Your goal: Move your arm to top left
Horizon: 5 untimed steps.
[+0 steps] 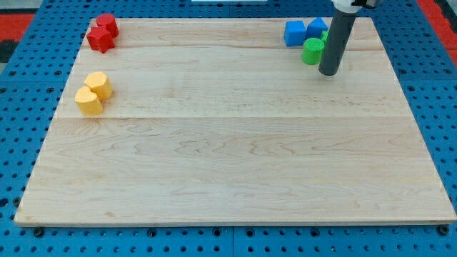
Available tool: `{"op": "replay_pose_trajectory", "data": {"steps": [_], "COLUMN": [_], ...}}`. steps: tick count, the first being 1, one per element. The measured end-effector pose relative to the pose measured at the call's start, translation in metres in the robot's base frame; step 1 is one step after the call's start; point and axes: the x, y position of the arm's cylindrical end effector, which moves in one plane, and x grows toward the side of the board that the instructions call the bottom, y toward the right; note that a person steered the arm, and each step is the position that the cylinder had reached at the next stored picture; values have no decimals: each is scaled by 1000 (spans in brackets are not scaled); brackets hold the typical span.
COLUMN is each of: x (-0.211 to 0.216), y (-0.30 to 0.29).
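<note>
My tip (329, 72) (no jaws to tell of) touches one green block (312, 51); two blue (295, 33), two red (103, 33), two yellow (93, 93).

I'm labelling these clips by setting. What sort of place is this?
Probably a robotics lab bench: a wooden board on blue pegboard, small red blocks and yellow blocks, and my tip beside a green block.

Bright, even overhead light is washing the pale wooden table (235, 157) without glare, the blocks and rod are casting only faint, short shadows, focus is staying sharp across the view, and the board's edges are tapering slightly toward the view's top from perspective.
</note>
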Motion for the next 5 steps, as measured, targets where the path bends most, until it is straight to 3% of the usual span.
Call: {"op": "replay_pose_trajectory", "data": {"steps": [2, 5], "x": [51, 54], "y": [-85, -171]}}
